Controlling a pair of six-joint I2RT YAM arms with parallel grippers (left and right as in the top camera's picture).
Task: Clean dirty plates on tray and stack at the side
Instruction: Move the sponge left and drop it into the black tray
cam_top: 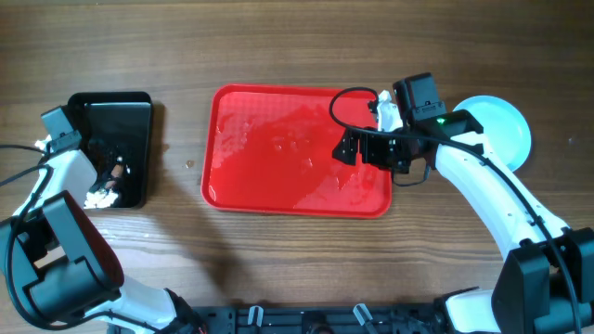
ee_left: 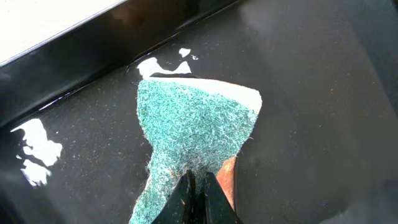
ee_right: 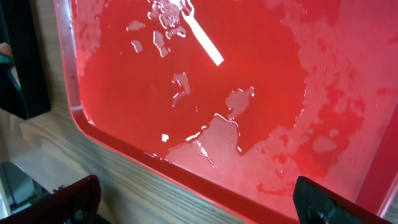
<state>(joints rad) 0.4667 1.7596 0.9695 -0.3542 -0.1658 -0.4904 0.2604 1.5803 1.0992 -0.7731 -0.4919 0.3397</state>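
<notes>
Left fingers [ee_left: 199, 205]: closed tight, pinching the middle of the sponge, and close to the left wrist camera.
Sponge [ee_left: 193, 124]: the green scouring face is up with a white layer at its far edge. It hangs low over the wet floor of the black tray [ee_left: 323, 93], and I cannot tell whether it touches.
Right fingers [ee_right: 71, 202]: spread wide and holding nothing, they hover over the right part of the tray.
Tray [ee_right: 261, 56]: red, filmed with water and patches of foam, with no plate on it. It lies mid-counter, between the black tray and the plates.
Counter [ee_right: 37, 143]: bare wood shows along the tray's near rim.
Plates [cam_top: 506, 125]: pale mint, off the tray, on the counter just beyond its right end. The right arm partly covers them, so I cannot count how many are stacked.
Progress: the task looks almost finished, since the tray is clear and the plates are at the side.
Step in hand: probably parking the sponge and clearing both arms.
Doing it well, left: lower the sponge until it lies flat on the black tray's floor, well inside the rim. Then open the fingers and lift straight up, so the wet pad neither clings nor drips onto the counter.
Doing it well, right: rise first to clear the tray's rim, then pull back. Keep the elbow away from the stack so it is not knocked.
</notes>
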